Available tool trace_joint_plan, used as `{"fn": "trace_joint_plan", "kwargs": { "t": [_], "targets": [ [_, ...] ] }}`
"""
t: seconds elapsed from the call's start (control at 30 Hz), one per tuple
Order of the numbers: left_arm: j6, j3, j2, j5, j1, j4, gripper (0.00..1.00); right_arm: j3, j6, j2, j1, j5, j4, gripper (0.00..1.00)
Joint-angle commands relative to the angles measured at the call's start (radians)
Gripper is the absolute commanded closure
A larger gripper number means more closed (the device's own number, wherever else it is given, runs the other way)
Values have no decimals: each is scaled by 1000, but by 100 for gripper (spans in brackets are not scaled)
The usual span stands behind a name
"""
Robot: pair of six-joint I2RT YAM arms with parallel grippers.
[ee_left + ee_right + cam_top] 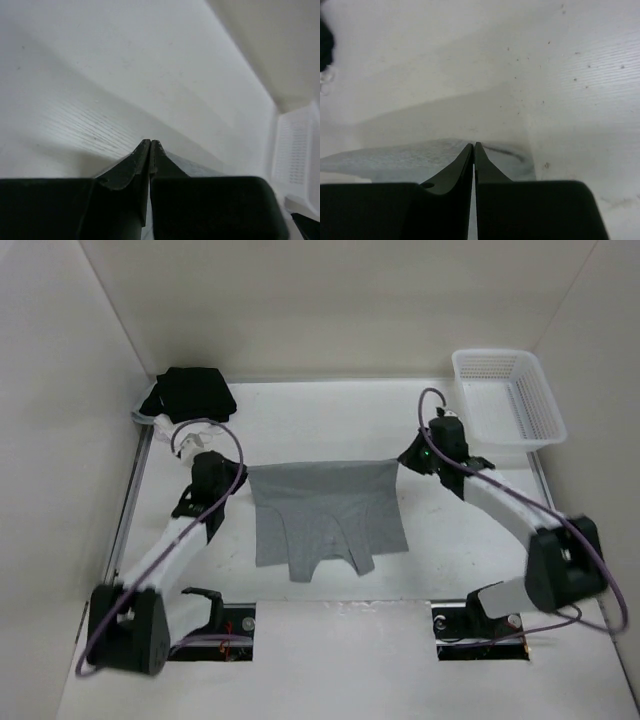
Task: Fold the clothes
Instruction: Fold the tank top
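Seen from above, the clothes (325, 515), a plain light-grey short-sleeved shirt, lie spread in the middle of the white counter (330, 420). The hem is on the far side and the neckline and short sleeves point toward the near edge. The hem edge runs straight and taut between the left hand (238, 473) at its left corner and the right hand (402, 462) at its right corner. That view is too distant to show how the jaws stand, but the wrist cameras do show it. In the left wrist view the two dark fingers (122, 172) meet at their tips with no gap. A strip of grey cloth runs off to the right beside them, so the left hand is clamped tight on its hem corner. In the right wrist view the fingers (450, 170) are likewise pressed together. Pale knit fans out leftward from the tips with a small fold to the right, so this hand is closed on the other corner. The top view alone shows the whole black and white clothes pile (190, 393) in the far left corner and the whole white basket (510, 400) at far right, both well apart from the shirt. The right wrist view catches only a dark sliver of the pile, and the left wrist view only the basket's meshed wall.
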Motion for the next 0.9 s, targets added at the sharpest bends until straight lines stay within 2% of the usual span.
{"fn": "trace_joint_plan", "kwargs": {
  "t": [0.0,0.07,0.17,0.33,0.47,0.63,0.87],
  "targets": [
    [-23,88,269,-13,18,334,100,161,19,234,-48,-174,201,94],
    [-33,180,439,-1,34,379,100,287,17,379,-71,-189,190,94],
    [-33,316,601,18,62,385,100,439,22,519,-108,-214,164,94],
    [-41,395,664,54,94,383,100,516,29,558,-129,-237,147,94],
    [-58,285,569,58,75,429,99,401,26,473,-129,-232,170,94],
    [-95,89,414,67,56,495,99,130,69,300,-126,-219,299,94],
    [-86,-131,126,108,62,477,99,-111,83,102,-106,-173,345,94]
  ]
}}
